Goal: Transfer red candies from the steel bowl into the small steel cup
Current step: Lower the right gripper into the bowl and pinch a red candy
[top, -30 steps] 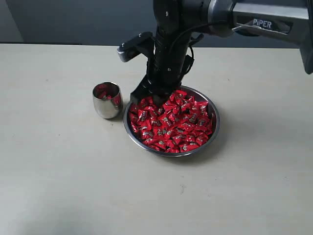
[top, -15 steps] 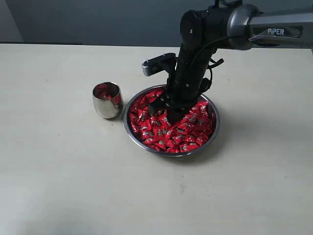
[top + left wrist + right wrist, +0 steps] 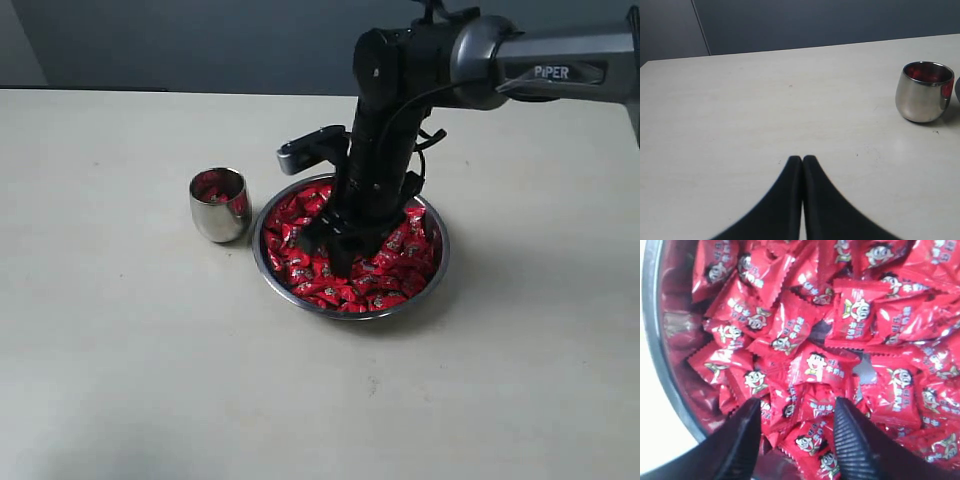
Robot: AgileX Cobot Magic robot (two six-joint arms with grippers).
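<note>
The wide steel bowl (image 3: pixel 436 262) sits mid-table, heaped with red candies (image 3: pixel 400 275). My right gripper (image 3: pixel 337 258) is above the pile, part open; in the right wrist view its fingers (image 3: pixel 852 432) straddle a few red candies (image 3: pixel 812 367) close to the steel bowl's rim (image 3: pixel 652 340), with nothing clamped. The small steel cup (image 3: pixel 219 205) stands upright just left of the bowl, with red showing inside. In the left wrist view the small steel cup (image 3: pixel 923 92) is far off to one side, and my left gripper (image 3: pixel 802 159) is shut and empty above bare table.
A pale tabletop (image 3: pixel 120 350) surrounds the bowl and cup. A dark wall (image 3: pixel 180 40) runs along the table's far edge. The right arm (image 3: pixel 400 90) rises from the bowl toward the upper right.
The right gripper has moved from the bowl's left rim, next to the cup, toward the bowl's middle and come lower, still above the candies. The left gripper's earlier position is not shown.
</note>
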